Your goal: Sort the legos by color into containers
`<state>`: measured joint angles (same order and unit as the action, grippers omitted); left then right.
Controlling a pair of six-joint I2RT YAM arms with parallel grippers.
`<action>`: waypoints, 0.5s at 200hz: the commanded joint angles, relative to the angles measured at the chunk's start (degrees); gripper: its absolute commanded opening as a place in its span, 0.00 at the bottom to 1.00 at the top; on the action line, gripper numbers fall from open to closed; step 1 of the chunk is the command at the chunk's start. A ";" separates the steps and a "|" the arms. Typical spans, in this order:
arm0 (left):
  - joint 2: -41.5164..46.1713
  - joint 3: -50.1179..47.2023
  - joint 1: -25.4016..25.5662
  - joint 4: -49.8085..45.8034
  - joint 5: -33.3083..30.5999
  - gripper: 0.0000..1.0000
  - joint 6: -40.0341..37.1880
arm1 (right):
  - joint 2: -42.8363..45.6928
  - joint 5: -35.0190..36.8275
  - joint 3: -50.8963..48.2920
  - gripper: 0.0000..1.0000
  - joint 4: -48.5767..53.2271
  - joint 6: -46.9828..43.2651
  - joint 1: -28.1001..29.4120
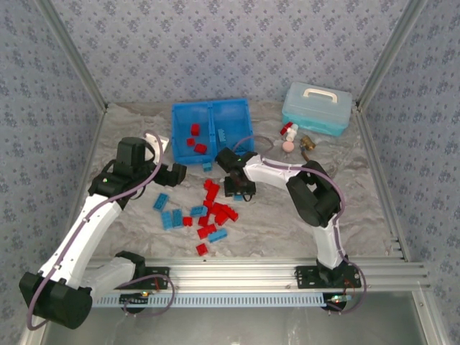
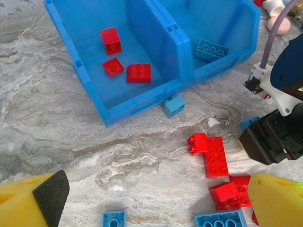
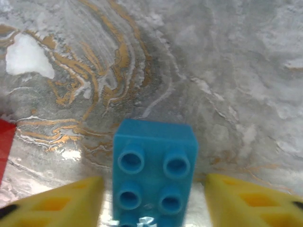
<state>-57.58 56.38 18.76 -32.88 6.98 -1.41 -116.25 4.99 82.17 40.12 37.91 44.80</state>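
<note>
The bright blue tray (image 1: 210, 108) sits at the back centre. Its left compartment (image 2: 94, 66) holds three red legos (image 2: 138, 73), and its right compartment (image 2: 222, 23) holds one light blue lego (image 2: 212, 48). Red and blue legos (image 1: 212, 214) lie scattered in front of the tray. My right gripper (image 3: 155, 203) is open and low over the table, straddling a light blue lego (image 3: 155, 165) with a gap on each side. My left gripper (image 2: 156, 208) is open and empty above bare table near a long red lego (image 2: 215, 156).
A pale blue lidded case (image 1: 317, 108) stands at the back right, with small red-white-pink items (image 1: 289, 136) beside it. One blue lego (image 2: 174, 106) lies against the tray's front wall. The right arm's black gripper body (image 2: 272, 139) is close on the left gripper's right.
</note>
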 commanded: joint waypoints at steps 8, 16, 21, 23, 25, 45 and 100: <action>3.82 -1.62 -0.31 3.66 6.96 0.99 -2.72 | 1.80 1.97 -1.05 0.36 2.11 0.18 -0.01; 4.94 -2.48 -0.31 4.78 8.49 0.99 -3.05 | 3.31 1.32 -1.39 0.32 2.07 -0.09 -0.29; 5.61 -2.94 -0.30 5.48 8.93 0.99 -3.21 | 4.31 0.64 -1.23 0.28 2.13 -0.23 -0.51; 5.92 -3.25 -0.30 5.77 9.12 0.99 -3.26 | 4.70 0.41 -1.12 0.28 2.22 -0.34 -0.63; 6.15 -3.35 -0.28 6.00 9.24 0.99 -3.36 | 5.22 0.20 -1.02 0.27 2.28 -0.37 -0.77; 8.91 -4.98 -0.31 8.24 7.89 0.99 -3.48 | 10.35 2.32 1.97 0.27 3.53 -1.41 -1.02; 13.21 -7.49 -1.36 10.56 4.82 0.99 -4.47 | 8.23 9.42 19.02 0.29 0.62 -12.63 -5.17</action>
<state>-45.34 49.63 18.04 -25.10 12.60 -4.71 -104.38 10.31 93.41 41.67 31.40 42.41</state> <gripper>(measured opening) 0.993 0.308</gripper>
